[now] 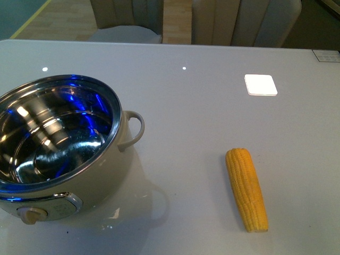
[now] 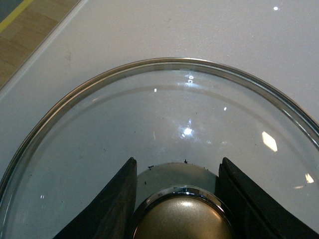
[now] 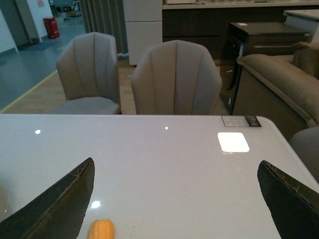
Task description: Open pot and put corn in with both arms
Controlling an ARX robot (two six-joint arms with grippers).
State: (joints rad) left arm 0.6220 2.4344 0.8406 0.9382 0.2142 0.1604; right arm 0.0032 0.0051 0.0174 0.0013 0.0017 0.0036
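Lid off, corn next. Near left, the cream electric pot with steel bowl (image 1: 109,170) stands open; near right, the yellow corn cob (image 1: 247,188) lies on the white table (image 1: 212,106). The right gripper (image 3: 175,162), spread wide near the cob, must drop onto it. The left gripper (image 2: 178,159) pinches the glass lid (image 2: 149,119) by its knob.

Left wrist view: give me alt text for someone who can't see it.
The left gripper clamps the beige knob of a glass lid, with its black fingers on either side. Beneath the steel-rimmed lid is a white table, with wood floor beyond its edge.
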